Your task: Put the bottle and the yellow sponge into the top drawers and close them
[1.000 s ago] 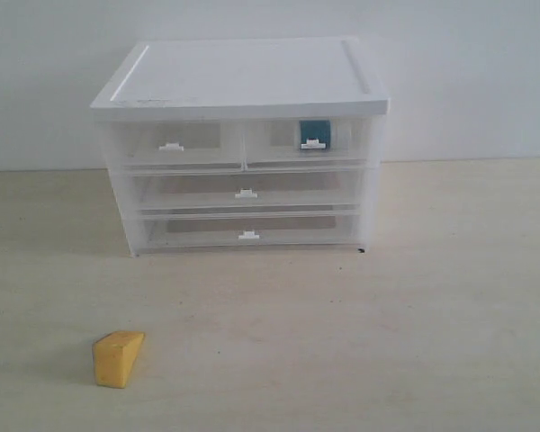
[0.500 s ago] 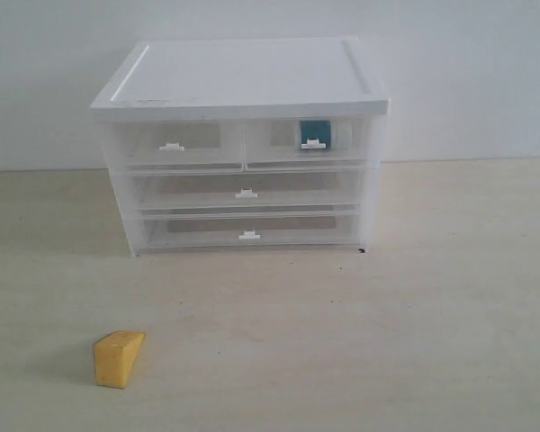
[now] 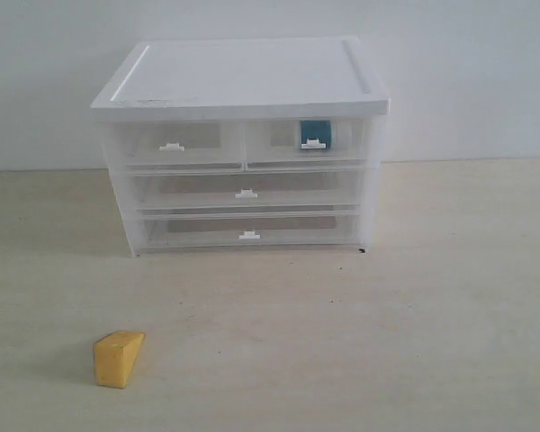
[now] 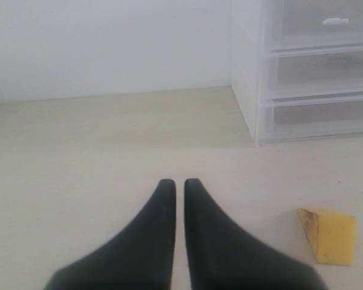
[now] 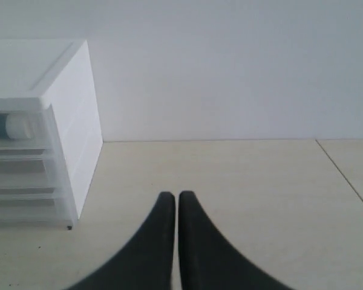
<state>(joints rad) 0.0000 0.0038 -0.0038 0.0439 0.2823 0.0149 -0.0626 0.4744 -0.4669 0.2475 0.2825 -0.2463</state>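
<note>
1. left gripper [image 4: 179,183]: jaws pressed together with nothing in them, over the table [image 3: 414,315], yellow sponge [image 3: 118,358] lying near it but not touching
2. right gripper [image 5: 170,196]: same deal, closed and empty, out to the side of the cabinet [image 3: 243,81]
3. the sponge sits on the table in front of the cabinet, well apart from it, toward the left
4. bottle [image 3: 315,133] is inside the right one of the top drawers [image 3: 175,144], teal label showing through the front
5. both top drawers look pushed in flush
</note>
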